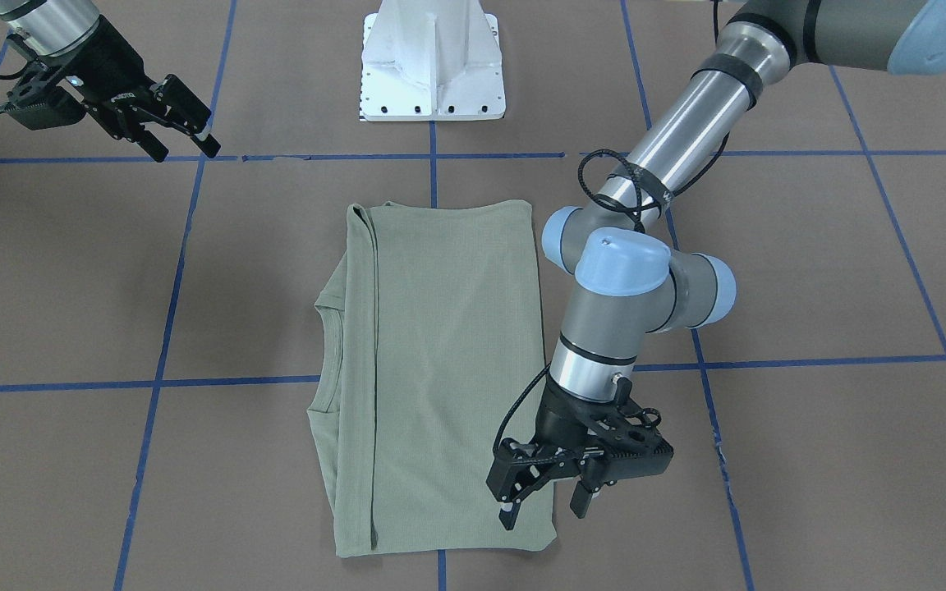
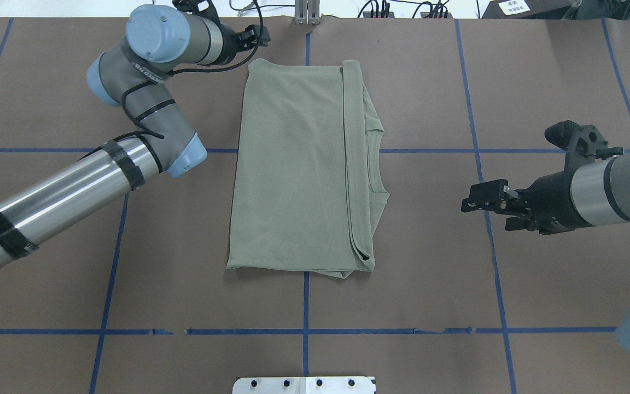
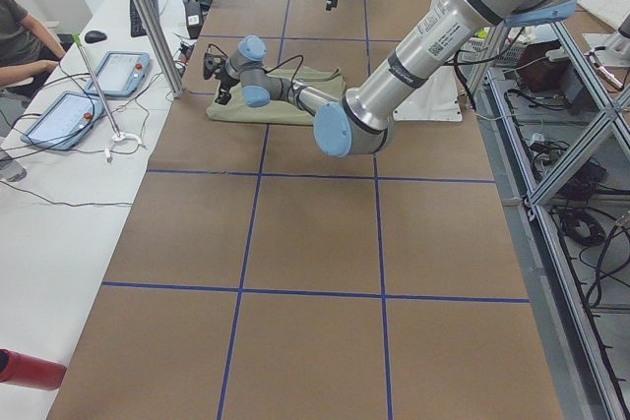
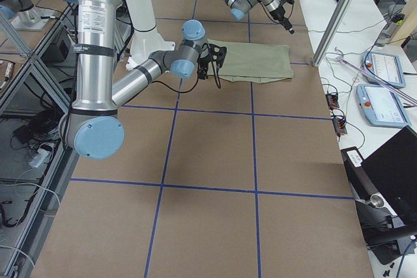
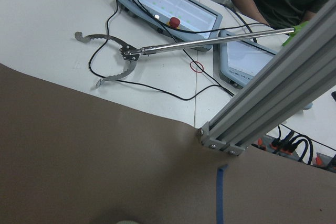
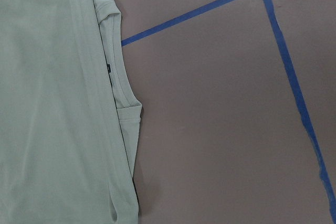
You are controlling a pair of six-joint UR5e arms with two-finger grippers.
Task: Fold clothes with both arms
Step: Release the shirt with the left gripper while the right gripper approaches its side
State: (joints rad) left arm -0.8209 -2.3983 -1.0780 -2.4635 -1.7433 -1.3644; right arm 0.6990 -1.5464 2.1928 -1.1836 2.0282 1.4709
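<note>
The pale sage-green shirt [image 1: 440, 369] lies flat mid-table, folded lengthwise into a long rectangle, with the collar on the robot's right side [image 2: 372, 164]. The left gripper [image 1: 543, 510] is open and empty. It hangs well above the shirt's far corner on the robot's left, by the table's far edge [image 2: 255, 35]. The right gripper [image 1: 185, 146] is open and empty, off to the shirt's right and apart from it [image 2: 482, 210]. The right wrist view shows the collar side of the shirt [image 6: 52, 103] on brown table. No fingers show in either wrist view.
The white pedestal base [image 1: 432, 66] stands at the robot's side of the table. Blue tape lines [image 2: 304, 331] grid the brown table. Beyond the far edge are an aluminium post [image 5: 273, 98], tablets [image 5: 168, 9], a grabber tool [image 5: 123, 56] and a seated person [image 3: 15, 41].
</note>
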